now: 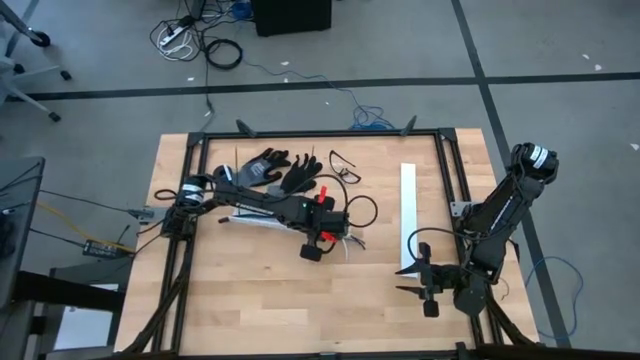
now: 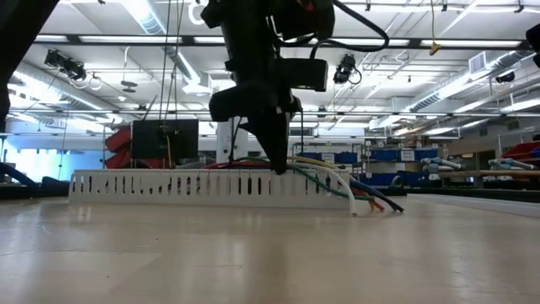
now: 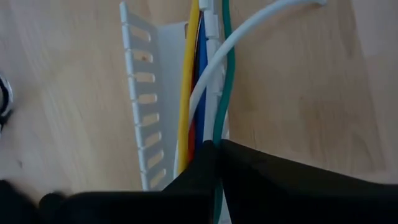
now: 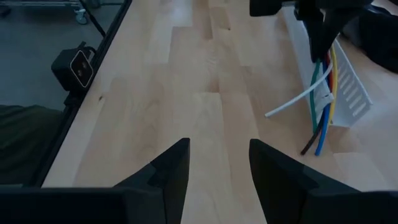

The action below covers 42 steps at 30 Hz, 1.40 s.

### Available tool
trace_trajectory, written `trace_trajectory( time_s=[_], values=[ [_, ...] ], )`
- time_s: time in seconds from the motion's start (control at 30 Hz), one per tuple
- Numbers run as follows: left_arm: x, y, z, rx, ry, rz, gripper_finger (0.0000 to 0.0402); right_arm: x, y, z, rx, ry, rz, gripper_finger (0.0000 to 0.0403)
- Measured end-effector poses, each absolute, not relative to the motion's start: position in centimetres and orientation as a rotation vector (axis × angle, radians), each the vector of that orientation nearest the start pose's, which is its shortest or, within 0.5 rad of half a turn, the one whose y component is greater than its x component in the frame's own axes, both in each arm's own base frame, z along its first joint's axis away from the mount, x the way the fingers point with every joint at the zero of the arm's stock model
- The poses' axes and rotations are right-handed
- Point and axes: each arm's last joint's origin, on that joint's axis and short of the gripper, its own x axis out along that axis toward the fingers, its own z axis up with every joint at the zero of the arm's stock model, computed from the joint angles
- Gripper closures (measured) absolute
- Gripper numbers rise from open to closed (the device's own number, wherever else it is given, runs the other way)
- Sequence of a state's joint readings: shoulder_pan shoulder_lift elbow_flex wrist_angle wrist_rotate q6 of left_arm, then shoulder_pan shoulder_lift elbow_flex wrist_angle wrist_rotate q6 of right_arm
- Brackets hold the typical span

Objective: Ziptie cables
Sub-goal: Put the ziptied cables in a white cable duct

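A: How many arms over the counter (image 1: 250,300)?

B: Two, each with one pincer: the left pincer (image 1: 326,232) and the right pincer (image 1: 418,277).

A: And the white strips?

B: Two. One smooth strip (image 1: 408,215) lies alone toward the right; the slotted strip (image 3: 149,112) carries the cables (image 3: 199,93).

A: How many cables can you count?

B: In the left wrist view, at least five colours: yellow, blue, red, green and white. The right wrist view adds a black one. The exact total I cannot tell.

A: Gloves?

B: Two grey and black gloves (image 1: 275,170), side by side.
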<state>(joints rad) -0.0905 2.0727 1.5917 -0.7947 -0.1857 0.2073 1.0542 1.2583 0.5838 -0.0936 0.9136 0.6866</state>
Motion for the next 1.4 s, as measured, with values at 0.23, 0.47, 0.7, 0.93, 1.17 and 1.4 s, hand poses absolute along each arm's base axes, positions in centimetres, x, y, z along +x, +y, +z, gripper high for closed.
trace_trajectory(
  time_s=[0.23,0.47,0.7,0.93,1.17,1.4],
  values=[
    [42.9,-3.6,19.4,0.412,1.214,-0.064,0.0401,13.7,18.6,19.0,0.043,0.43,-0.032,0.0243],
    [43.3,-3.8,20.2,0.451,1.187,-0.089,0.0401,14.0,18.5,19.1,0.059,0.423,-0.04,0.0243],
    [43.5,-3.4,20.3,0.464,1.171,-0.056,0.0401,15.3,17.8,18.5,0.024,0.436,-0.104,0.0243],
    [43.6,-3.3,20.4,0.483,1.156,-0.058,0.0401,19.7,14.6,16.4,-0.193,0.514,-0.282,0.0239],
    [43.6,-3.3,22.2,0.494,1.071,-0.067,0.0401,22.0,12.4,15.9,-0.155,0.597,-0.25,0.0213],
    [43.2,-2.2,22.9,0.512,1.066,0.01,0.0401,22.3,12.1,16.0,-0.159,0.59,-0.256,0.0212]
  ],
)
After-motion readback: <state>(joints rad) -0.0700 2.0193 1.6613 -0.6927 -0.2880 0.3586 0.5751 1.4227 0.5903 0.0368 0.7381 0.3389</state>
